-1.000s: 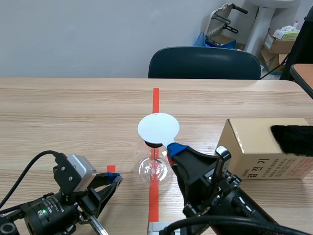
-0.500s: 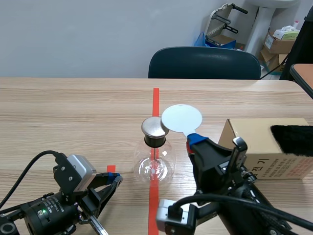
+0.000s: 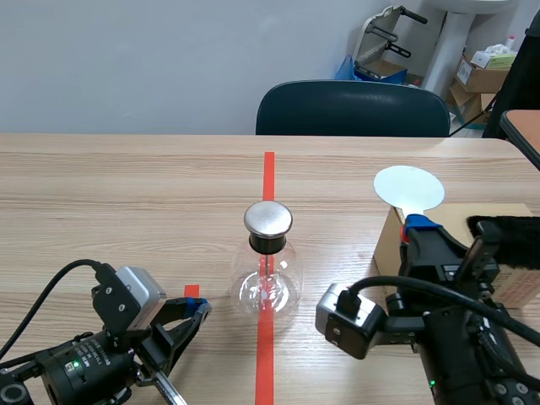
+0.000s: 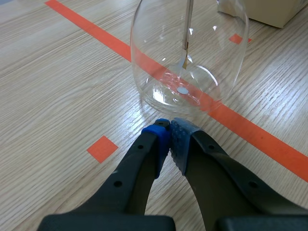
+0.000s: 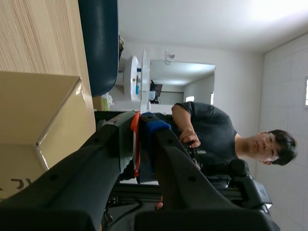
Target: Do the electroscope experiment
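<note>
A clear glass electroscope flask with a metal cap (image 3: pixel 268 253) stands at frame centre. A white round disc (image 3: pixel 408 187) is clamped in the right gripper (image 3: pixel 413 228), centre right. The left gripper (image 3: pixel 200 307), lower left, is closed, empty.

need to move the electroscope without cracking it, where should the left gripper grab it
Probably the black neck just under the metal cap, coming in level from the left gripper's side. The electroscope stands upright; its neck is narrow, while the round glass bulb looks too wide and slippery.
</note>
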Available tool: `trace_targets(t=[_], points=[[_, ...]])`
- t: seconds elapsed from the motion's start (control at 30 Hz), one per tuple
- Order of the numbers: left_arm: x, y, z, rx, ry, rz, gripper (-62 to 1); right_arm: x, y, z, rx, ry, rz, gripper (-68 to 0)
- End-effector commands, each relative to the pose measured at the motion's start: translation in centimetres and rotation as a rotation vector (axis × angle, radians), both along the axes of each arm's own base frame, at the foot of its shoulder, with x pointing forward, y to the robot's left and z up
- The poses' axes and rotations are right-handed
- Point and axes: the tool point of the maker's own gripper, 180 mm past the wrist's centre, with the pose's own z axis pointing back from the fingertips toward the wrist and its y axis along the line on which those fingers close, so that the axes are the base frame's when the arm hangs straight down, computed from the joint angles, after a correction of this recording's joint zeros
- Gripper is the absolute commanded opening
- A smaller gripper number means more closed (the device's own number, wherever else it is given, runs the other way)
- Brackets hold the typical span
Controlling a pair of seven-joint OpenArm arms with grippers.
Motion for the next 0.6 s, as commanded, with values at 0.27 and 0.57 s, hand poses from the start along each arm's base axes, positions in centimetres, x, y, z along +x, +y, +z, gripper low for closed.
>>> trace_targets(t=[0.27, 0.57], points=[[0.0, -0.9, 0.8, -0.033, -0.017, -0.011, -58.2, 0.5, -0.8, 1.0, 0.003, -0.037, -0.037, -66.2], [0.0, -0.9, 0.8, -0.033, -0.017, -0.011, -58.2, 0.2, 1.8, 0.8, -0.005, -0.029, 0.11, -66.2]])
